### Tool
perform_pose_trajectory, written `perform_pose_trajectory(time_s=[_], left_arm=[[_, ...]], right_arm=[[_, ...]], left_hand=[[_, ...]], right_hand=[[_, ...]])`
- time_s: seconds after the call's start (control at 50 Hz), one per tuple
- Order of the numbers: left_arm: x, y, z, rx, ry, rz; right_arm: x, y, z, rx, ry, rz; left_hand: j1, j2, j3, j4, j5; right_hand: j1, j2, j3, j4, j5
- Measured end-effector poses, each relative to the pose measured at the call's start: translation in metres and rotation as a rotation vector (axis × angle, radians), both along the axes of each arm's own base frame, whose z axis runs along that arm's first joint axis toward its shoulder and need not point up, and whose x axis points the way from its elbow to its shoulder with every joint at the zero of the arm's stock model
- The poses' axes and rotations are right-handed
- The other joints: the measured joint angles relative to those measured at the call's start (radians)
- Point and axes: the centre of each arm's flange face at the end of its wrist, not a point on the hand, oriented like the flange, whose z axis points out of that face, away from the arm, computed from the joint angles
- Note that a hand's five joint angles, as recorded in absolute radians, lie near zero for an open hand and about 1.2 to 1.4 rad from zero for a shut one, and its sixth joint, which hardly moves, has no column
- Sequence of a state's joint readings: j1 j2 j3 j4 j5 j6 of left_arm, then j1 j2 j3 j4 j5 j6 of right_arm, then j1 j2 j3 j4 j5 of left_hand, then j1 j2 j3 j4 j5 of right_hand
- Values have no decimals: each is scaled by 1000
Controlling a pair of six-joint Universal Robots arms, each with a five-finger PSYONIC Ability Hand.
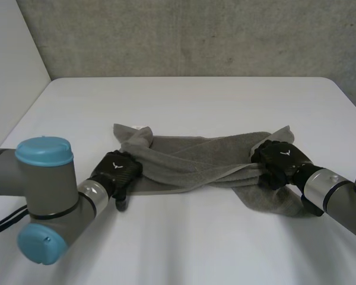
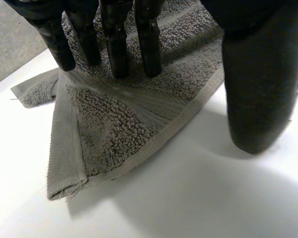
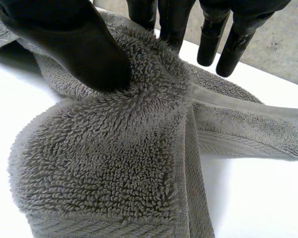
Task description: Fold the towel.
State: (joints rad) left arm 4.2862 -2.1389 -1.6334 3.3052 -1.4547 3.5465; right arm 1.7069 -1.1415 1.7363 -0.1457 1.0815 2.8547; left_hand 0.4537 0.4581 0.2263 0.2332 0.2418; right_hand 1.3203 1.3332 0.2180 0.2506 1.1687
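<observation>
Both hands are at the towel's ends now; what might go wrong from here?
The left hand rests straight fingers on the towel, thumb on the table beside its hem: that end may slip free. The right hand pinches a thick bunch, not a clean corner, so edges may misalign. The towel lies twisted between the hands; folding could trap that twist.

My left arm (image 1: 44, 196) enters at the lower left of the frame, elbow bent. The left robot hand (image 1: 115, 169) lies palm down, its fingers (image 2: 116, 44) fairly straight with their tips pressing on the towel (image 1: 190, 160) and the thumb spread well apart. My right arm (image 1: 332, 190) reaches in from the lower right. The right robot hand (image 1: 282, 157) pinches bunched towel between thumb (image 3: 79, 49) and fingers (image 3: 213, 34).
</observation>
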Motion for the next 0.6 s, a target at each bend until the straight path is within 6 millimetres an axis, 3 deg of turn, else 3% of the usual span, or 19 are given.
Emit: perform_pose_trajectory(time_s=[0.6], left_arm=[[-15,-26,4,-62,21,-4]], right_arm=[[10,9,-8,25,7,35]], left_hand=[[77,72,0,0,125]], right_hand=[[2,0,0,0,1]])
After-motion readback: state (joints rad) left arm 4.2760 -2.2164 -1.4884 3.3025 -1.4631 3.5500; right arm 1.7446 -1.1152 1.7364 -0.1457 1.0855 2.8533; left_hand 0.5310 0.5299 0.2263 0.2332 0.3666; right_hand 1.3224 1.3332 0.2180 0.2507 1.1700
